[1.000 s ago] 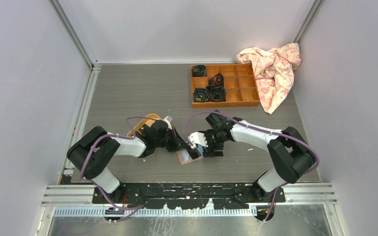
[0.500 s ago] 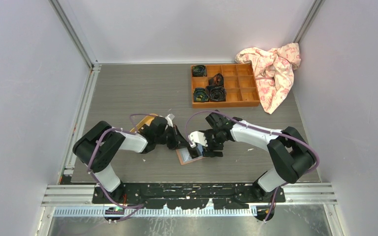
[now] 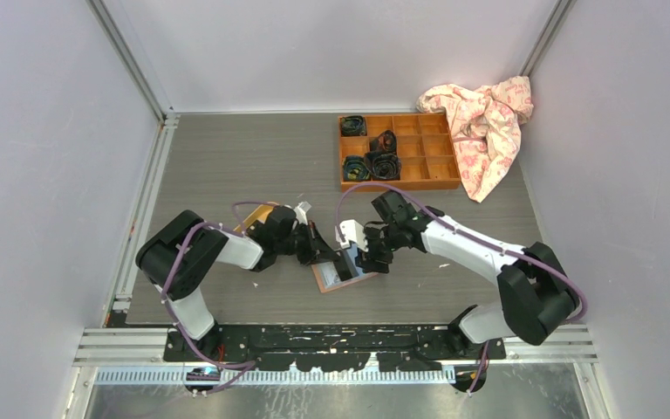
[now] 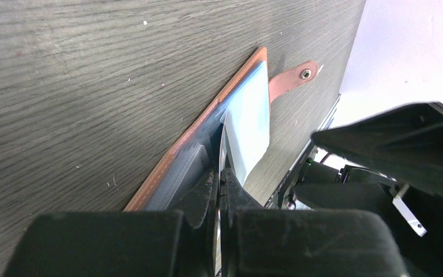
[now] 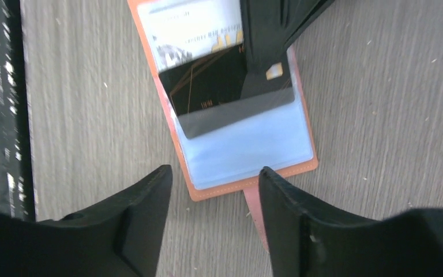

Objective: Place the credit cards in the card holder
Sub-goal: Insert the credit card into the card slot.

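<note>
The salmon-pink folding card holder [image 5: 239, 187] looks like stitched matt leather, its bluish pockets [image 5: 248, 151] glossy clear plastic. The grey tabletop [image 5: 380, 115] is matt, wood-grained.

Left gripper [image 3: 321, 251] was pinched tight, angled low; right gripper [image 3: 370, 259] hovered just beside it, jaws apart, pointing down.

The left arm [image 3: 235, 253] and right arm [image 3: 464, 249] pair white shells with bulky black joints, purple cables [image 3: 166, 284] looping alongside, and the right gripper [image 5: 214, 176] has matte black, angular fingers [image 5: 141, 210].
</note>
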Controlling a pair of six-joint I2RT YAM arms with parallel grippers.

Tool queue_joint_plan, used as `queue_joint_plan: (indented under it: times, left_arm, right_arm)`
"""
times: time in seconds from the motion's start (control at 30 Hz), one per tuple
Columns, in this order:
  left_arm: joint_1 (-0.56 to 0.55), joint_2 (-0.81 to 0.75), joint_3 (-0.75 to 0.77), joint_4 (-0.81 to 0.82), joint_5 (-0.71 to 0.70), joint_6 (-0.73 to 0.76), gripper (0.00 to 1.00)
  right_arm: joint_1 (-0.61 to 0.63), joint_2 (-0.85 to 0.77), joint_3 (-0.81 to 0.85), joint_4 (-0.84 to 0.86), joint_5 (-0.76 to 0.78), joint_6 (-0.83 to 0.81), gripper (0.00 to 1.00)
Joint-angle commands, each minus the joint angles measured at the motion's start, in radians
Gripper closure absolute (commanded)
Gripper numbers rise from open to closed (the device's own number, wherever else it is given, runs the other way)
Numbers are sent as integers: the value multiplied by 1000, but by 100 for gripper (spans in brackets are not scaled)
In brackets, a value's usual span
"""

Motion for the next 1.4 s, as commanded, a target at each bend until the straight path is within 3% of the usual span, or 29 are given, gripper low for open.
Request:
queue_joint_plan:
  times: [0.0,0.13,0.27,0.7,1.0,1.37]
  left_arm:
    - [4,30,-19,-52,-55,48,100]
    - [3,31,-18,-52,-53,48,99]
    - [4,28,-22,-53,-53,50,99]
    - [5,28,-26,-46,-41,55,99]
    - [5,35,-30,-34,-33,55,97]
    - [6,31,-24,-43,-25,58,87]
  right_arm:
    - [23,-82,-3,130,-114,120,47]
    - [110,-69,1,251,-14,261,80]
    - [206,-18,6,337,122,330,93]
    - [365,132,14,400,366,321,94]
    - [367,170,38,321,396,255,94]
    - [315,161,47,230,406,194,94]
